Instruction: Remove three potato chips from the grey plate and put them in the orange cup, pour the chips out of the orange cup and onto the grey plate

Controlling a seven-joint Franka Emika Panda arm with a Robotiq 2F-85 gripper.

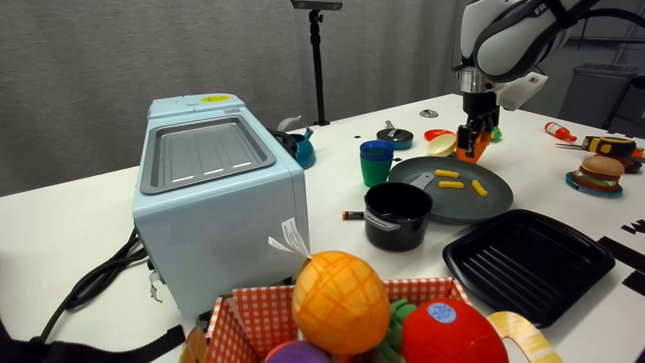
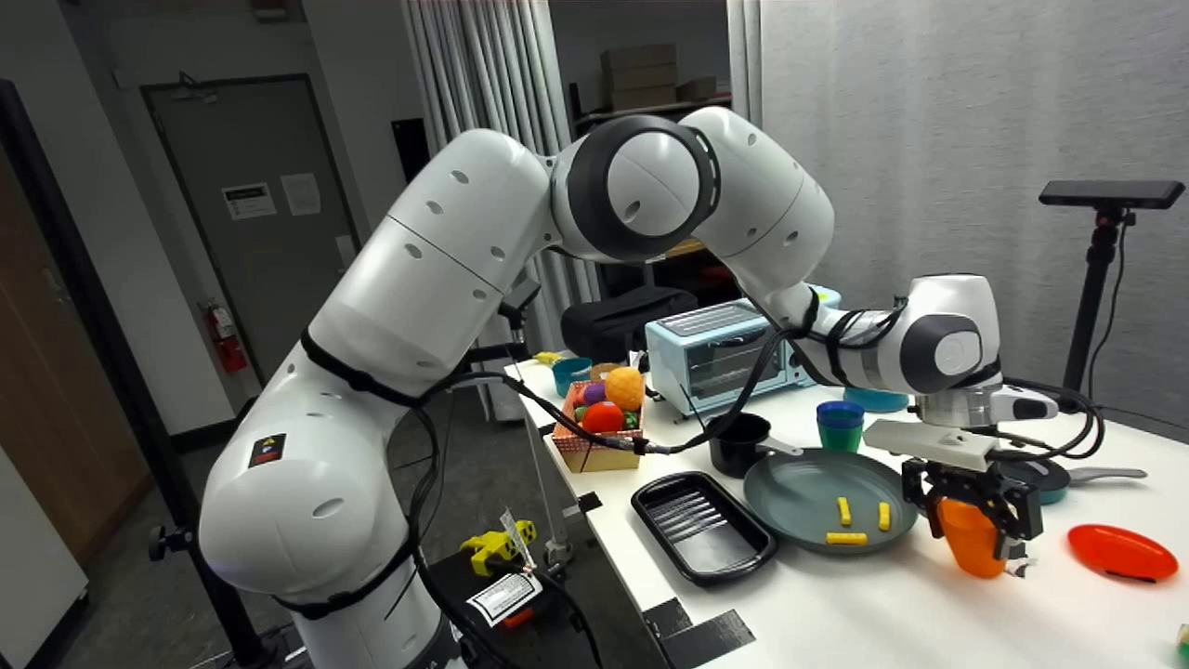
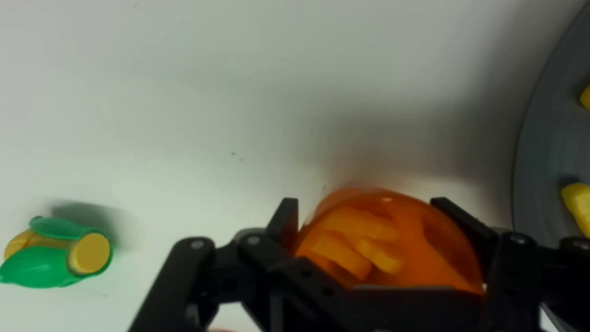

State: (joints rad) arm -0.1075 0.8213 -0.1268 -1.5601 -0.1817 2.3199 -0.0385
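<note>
My gripper (image 2: 973, 526) is around the orange cup (image 2: 971, 548), with a finger on either side. In the wrist view the gripper (image 3: 366, 205) has the cup (image 3: 428, 263) between its fingers, and about three yellow chips (image 3: 345, 256) lie inside it. The cup leans slightly and shows beside the grey plate (image 1: 453, 212) in both exterior views. Whether its base touches the table is hard to tell. Three more chips (image 1: 451, 185) lie on the plate. The plate's edge (image 3: 539, 161) is at the right of the wrist view.
A black pot (image 1: 398, 217), a ridged black tray (image 1: 524, 262) and stacked blue and green cups (image 1: 377, 169) stand around the plate. A red dish (image 2: 1122, 552) and a toy corn (image 3: 55, 251) lie near the gripper. A toaster oven (image 2: 734, 358) stands behind.
</note>
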